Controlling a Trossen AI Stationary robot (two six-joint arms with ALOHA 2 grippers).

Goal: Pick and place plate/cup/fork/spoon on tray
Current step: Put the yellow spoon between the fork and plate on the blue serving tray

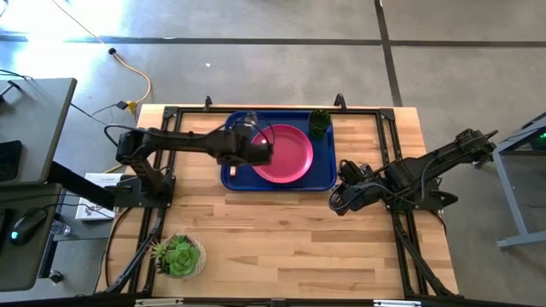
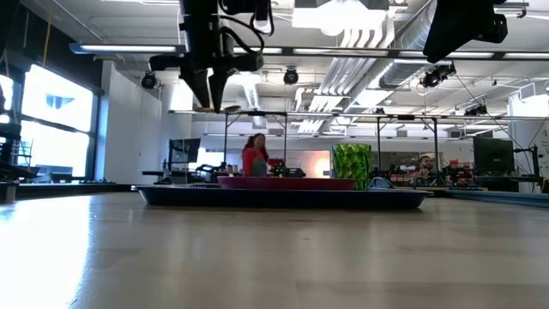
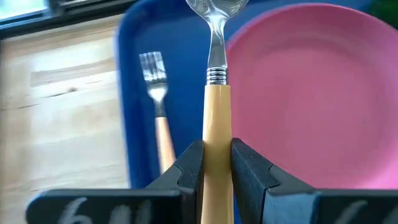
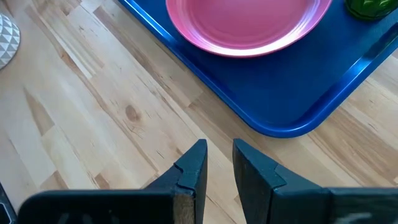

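Left gripper is over the left part of the tray, fingers clamped on the spoon by its tan handle. The low view shows it held well above the tray, not set down.

Key relation: the spoon's long axis runs straight out from the fingers, bowl end leading, parallel to the fork, which already lies on the tray floor. The spoon hangs over the blue strip between the fork and the plate, close to the plate's rim (tight slot, so I'd lower it straight down).

Cup stands in the tray's far right corner.

Right gripper waits over the bare table just off the tray's near right corner, fingers slightly parted and holding nothing.

Judgement: spoon is the last item, and only the release is left.
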